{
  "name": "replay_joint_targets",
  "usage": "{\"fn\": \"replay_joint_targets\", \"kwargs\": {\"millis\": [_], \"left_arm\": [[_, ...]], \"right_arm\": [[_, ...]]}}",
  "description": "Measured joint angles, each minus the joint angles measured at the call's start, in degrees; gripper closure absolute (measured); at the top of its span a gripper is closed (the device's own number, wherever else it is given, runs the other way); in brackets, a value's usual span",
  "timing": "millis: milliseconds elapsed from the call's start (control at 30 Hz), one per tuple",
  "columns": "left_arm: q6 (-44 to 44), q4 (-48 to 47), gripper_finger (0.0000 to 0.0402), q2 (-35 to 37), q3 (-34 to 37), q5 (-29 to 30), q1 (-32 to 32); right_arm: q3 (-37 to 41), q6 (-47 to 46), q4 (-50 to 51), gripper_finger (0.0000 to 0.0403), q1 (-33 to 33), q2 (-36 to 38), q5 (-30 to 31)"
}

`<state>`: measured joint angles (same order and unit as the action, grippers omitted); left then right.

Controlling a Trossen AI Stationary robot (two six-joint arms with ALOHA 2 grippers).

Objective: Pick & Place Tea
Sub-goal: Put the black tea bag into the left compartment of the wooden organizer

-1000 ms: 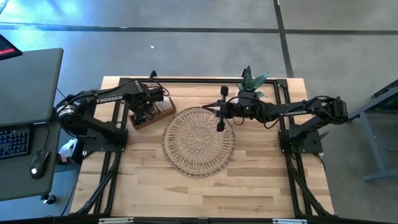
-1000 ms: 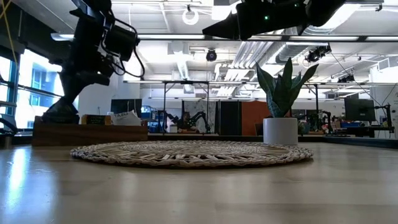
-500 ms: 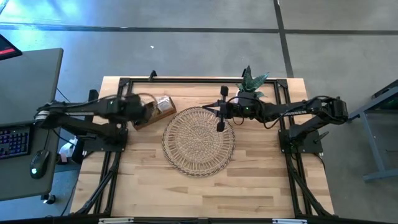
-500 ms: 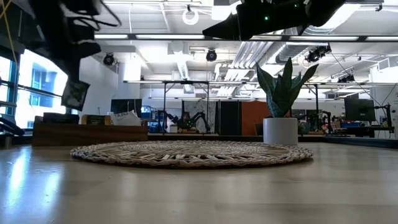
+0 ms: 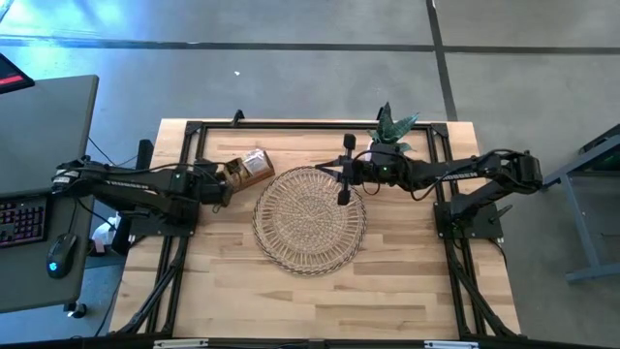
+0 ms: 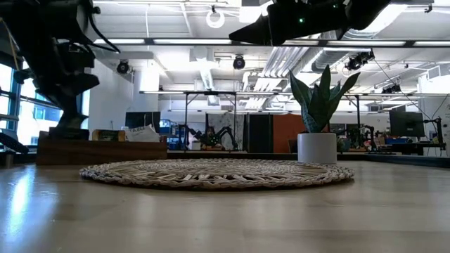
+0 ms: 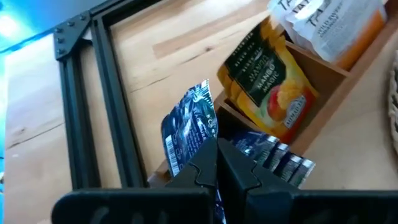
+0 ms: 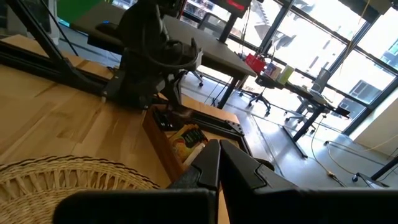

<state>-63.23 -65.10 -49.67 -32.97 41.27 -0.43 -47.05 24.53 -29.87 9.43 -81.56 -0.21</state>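
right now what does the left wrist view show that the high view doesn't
Only the left wrist view shows the packets up close: a dark blue tea sachet pinched in the left fingers, black-and-orange mango sachets and white-and-orange ones standing in separate compartments.

Only the high view shows the woven tray whole, the potted plant, and the right fingers shut over the tray's far edge.

Both show the wooden box at the table's back left, the black frame rail and the wood table.
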Motion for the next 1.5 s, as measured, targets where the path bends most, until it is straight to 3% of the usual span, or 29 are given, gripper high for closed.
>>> {"fn": "replay_joint_targets", "kwargs": {"millis": [333, 733, 1000, 1167, 1500], "left_arm": [[13.28, 10.93, 0.0401, -0.02, -0.04, -2.37, 0.0], [10.4, 4.03, 0.0401, -0.04, -0.04, -8.74, 0.02], [11.02, 6.17, 0.0401, -0.04, -0.04, -9.68, 0.02], [18.03, 11.19, 0.04, -0.04, -0.11, -9.88, 0.02], [17.97, 10.94, 0.04, 0.07, -0.11, -15.83, 0.02]], "right_arm": [[0.0, 0.0, 0.02, 0.0397, 0.0, 0.0, 0.0], [0.0, -0.12, 0.5, 0.0399, 0.0, 0.0, -0.02], [0.0, -0.55, 0.46, 0.0399, 0.02, 0.0, -1.42], [0.0, -0.57, 0.42, 0.0398, 0.02, 0.0, -3.5], [0.0, -0.61, 0.2, 0.0399, 0.02, 0.0, -3.63]]}}
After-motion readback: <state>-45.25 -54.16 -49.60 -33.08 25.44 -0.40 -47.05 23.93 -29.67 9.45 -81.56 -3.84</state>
